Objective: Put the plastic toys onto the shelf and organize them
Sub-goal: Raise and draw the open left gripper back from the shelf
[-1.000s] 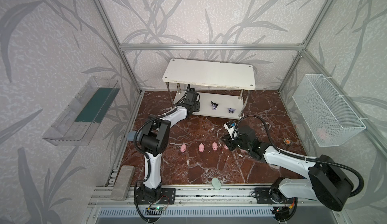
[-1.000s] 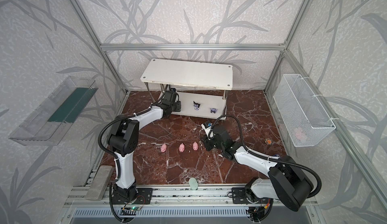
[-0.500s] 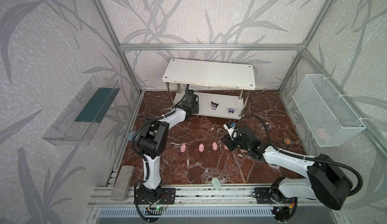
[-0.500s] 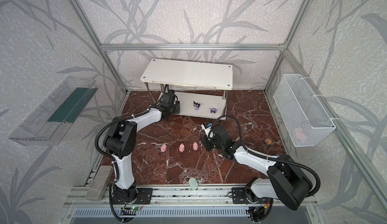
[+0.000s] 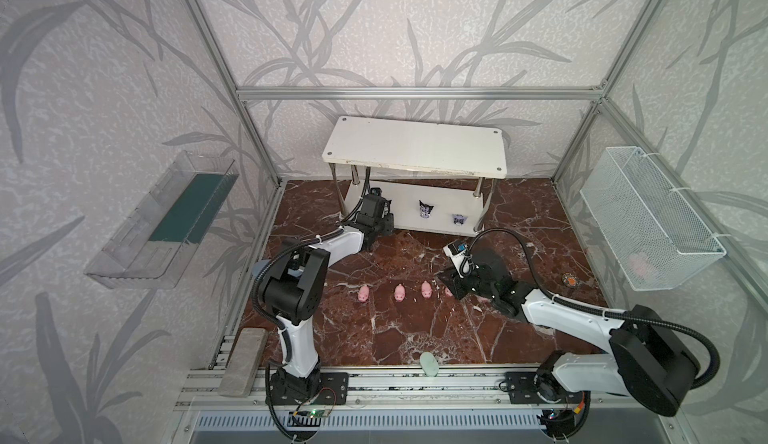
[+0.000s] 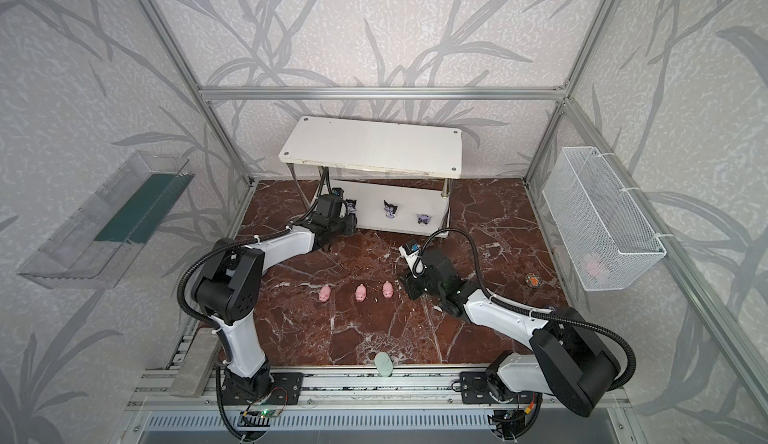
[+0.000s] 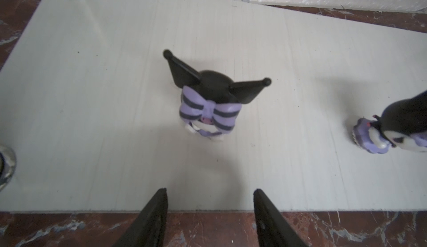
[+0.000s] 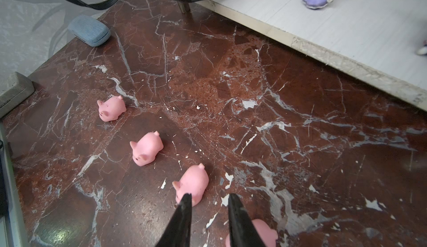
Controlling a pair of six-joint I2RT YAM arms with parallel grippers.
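Observation:
The white two-tier shelf [image 5: 415, 147] stands at the back in both top views. On its lower board [image 7: 92, 95], a dark purple-black figurine with a striped bow [image 7: 210, 100] stands free. My left gripper [image 7: 209, 191] is open just in front of it, at the board's front edge. Two more figurines [image 5: 424, 209] [image 5: 458, 219] stand further right on that board. Several pink pigs [image 5: 363, 294] [image 5: 400, 293] [image 5: 426, 289] lie in a row on the marble floor. My right gripper [image 8: 210, 196] hovers open and empty between the nearest pig [image 8: 193, 182] and another pig [image 8: 263, 233], which one finger partly hides.
A pale green oval [image 5: 429, 364] lies at the floor's front edge. A grey-blue case [image 8: 89, 29] and a grey block [image 5: 243, 354] sit at the left. A clear tray [image 5: 166, 222] hangs on the left wall and a wire basket [image 5: 648, 222] on the right. A small orange disc [image 5: 570, 280] lies at the right.
My left gripper has opened wider and drawn back from the bow figurine, which stays standing on the lower board. The right arm has not moved.

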